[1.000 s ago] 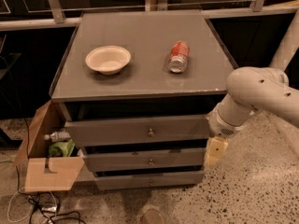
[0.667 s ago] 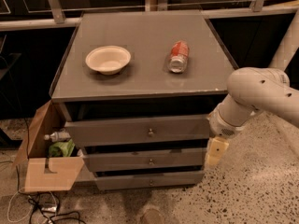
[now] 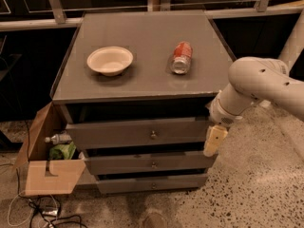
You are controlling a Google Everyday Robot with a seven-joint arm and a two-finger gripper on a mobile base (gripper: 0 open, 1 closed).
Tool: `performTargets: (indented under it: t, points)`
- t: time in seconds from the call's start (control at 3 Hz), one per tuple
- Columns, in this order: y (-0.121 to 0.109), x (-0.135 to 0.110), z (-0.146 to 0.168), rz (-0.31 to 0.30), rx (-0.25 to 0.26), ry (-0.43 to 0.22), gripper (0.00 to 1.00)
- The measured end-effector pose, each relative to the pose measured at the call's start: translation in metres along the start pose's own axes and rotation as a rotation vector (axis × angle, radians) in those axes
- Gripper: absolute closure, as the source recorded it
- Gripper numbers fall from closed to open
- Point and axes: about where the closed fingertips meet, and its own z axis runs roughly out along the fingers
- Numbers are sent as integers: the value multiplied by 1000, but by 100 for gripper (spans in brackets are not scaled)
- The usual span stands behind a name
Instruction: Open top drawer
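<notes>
The top drawer [image 3: 123,133] is the widest grey front of three, under the cabinet top, with a small brass knob [image 3: 153,135] at its centre. It stands out from the cabinet body, with a dark gap above it. My gripper [image 3: 213,141] hangs from the white arm [image 3: 256,87] at the drawer's right end, to the right of the knob and apart from it. It points down beside the cabinet's right front corner.
A white bowl [image 3: 109,60] and a red can [image 3: 181,57] lying on its side rest on the cabinet top [image 3: 142,37]. Two narrower drawers [image 3: 147,165] sit below. An open cardboard box [image 3: 45,167] with a bottle and green item stands at the left. Cables lie on the floor.
</notes>
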Motion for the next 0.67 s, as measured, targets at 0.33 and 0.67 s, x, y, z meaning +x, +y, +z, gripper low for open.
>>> performTargets:
  t: [0.33,0.67]
  points:
    - [3,0,1,-2,-4,0,0]
    - [24,-3,2,-2,-19,5,0]
